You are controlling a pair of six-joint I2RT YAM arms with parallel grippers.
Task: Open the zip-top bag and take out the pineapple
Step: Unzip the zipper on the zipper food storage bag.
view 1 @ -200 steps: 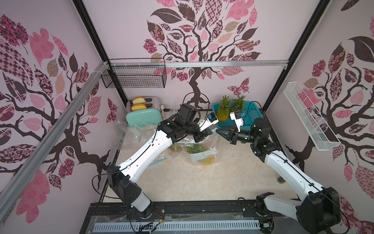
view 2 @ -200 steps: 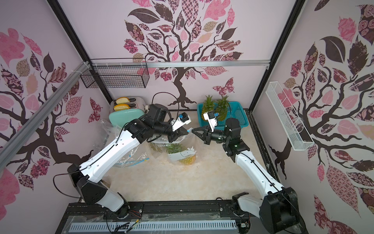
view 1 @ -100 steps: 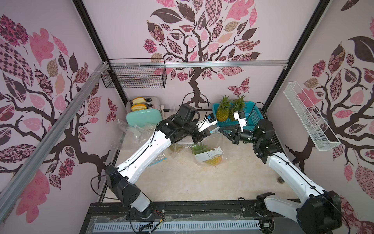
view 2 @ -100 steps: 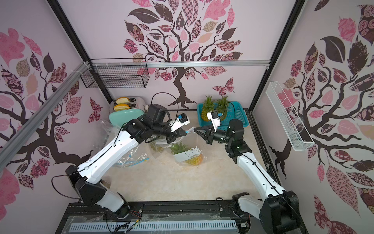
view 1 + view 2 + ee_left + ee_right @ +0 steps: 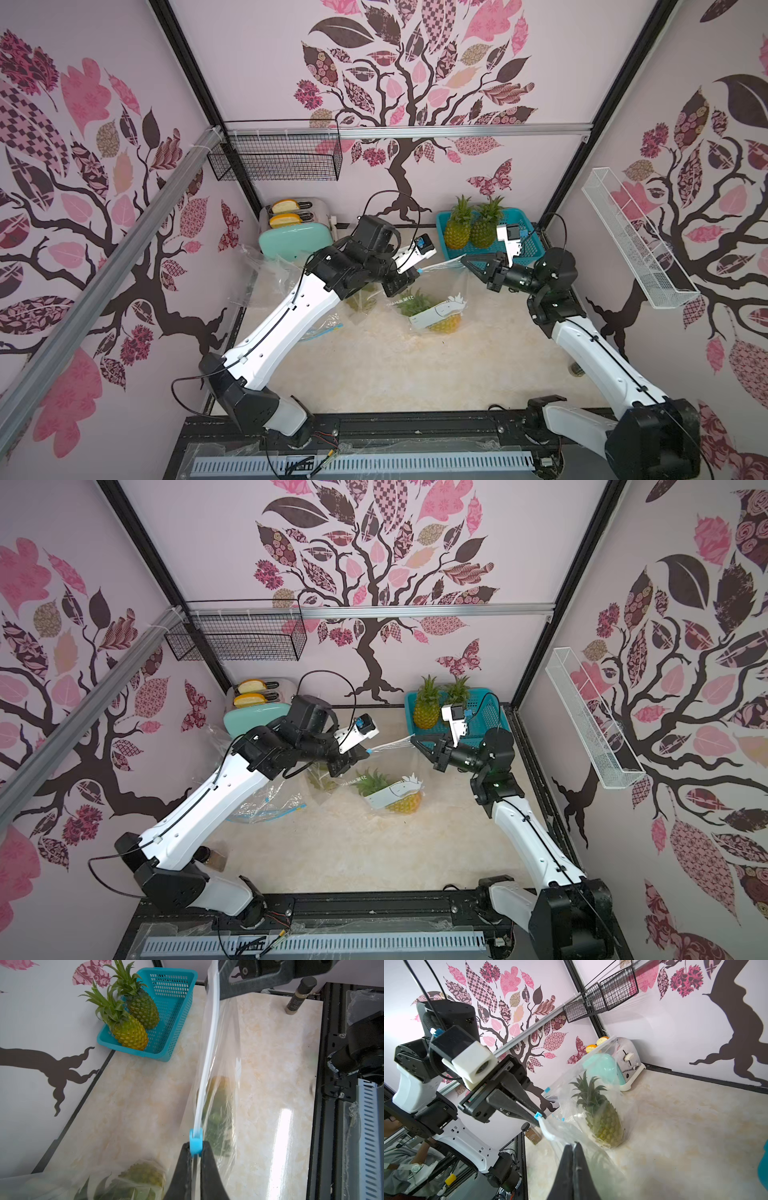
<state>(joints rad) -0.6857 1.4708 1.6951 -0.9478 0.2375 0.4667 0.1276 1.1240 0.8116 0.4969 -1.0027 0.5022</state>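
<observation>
The clear zip-top bag (image 5: pixel 451 286) (image 5: pixel 401 771) hangs stretched between my two grippers above the middle of the table. Its pineapple (image 5: pixel 444 322) (image 5: pixel 405 802) lies tilted in the bag's bottom, with a white label across it. My left gripper (image 5: pixel 417 271) (image 5: pixel 368 751) (image 5: pixel 195 1147) is shut on the blue slider (image 5: pixel 195 1139) at one end of the white zip strip (image 5: pixel 207 1059). At the other end of the strip, my right gripper (image 5: pixel 465 259) (image 5: pixel 412 739) (image 5: pixel 574 1144) is shut on the bag's top edge. In the left wrist view the pineapple is only a blur through the film.
A teal basket (image 5: pixel 528 245) with two pineapples stands at the back right. A mint toaster (image 5: pixel 295 245) is at the back left. Another bagged pineapple (image 5: pixel 604 1124) (image 5: pixel 361 301) stands beside the left arm, with loose bags (image 5: pixel 322 328) beyond. A spice bottle (image 5: pixel 299 995) stands by the right edge.
My right gripper has drawn away to the right, so more zip strip shows between the grippers. The bag and its pineapple have swung right. The left gripper has moved a little to the left.
</observation>
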